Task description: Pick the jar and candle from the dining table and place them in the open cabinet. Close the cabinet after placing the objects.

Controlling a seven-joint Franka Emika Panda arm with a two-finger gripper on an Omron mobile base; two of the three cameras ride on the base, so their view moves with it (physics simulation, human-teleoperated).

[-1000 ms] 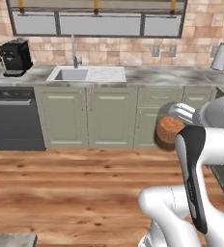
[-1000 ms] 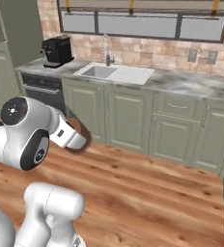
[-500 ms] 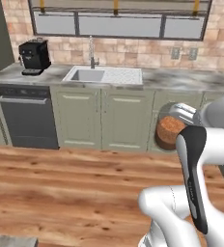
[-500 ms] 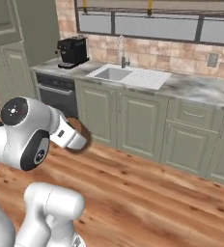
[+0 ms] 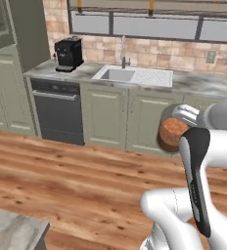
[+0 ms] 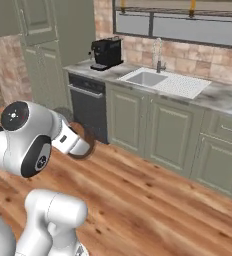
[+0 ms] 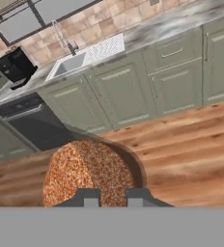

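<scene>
Brown powder behind clear glass sits nearest in the hand view: the jar [image 7: 90, 176] lies between the two dark fingertips of the claw [image 7: 112, 197], which is closed on it and carries it off the ground in front of the arm. From the left base view the jar [image 5: 173, 133] shows as a round brown disc just beside the white forearm, tipped onto its side rather than upright, and the right base view has it [image 6: 83, 145] held low over the wooden floor [image 6: 153, 200]. A grey corner of the dining table [image 5: 12, 232] shows at the bottom left of the left base view, near the base. Farther off runs the kitchen worktop [image 5: 193, 83] with its sink [image 5: 116, 74] and a black coffee machine [image 5: 68, 53], a dark dishwasher [image 5: 59, 111] below it, and the tall sage-green cabinet [image 6: 43, 60] stands at the far left. The step in hand looks like the carry to that cabinet. To do it well, I would keep the grip firm and the wrist steady while the base drives, since a jar held sideways could slip. Its doors are closed, so line up squarely before reaching in.
</scene>
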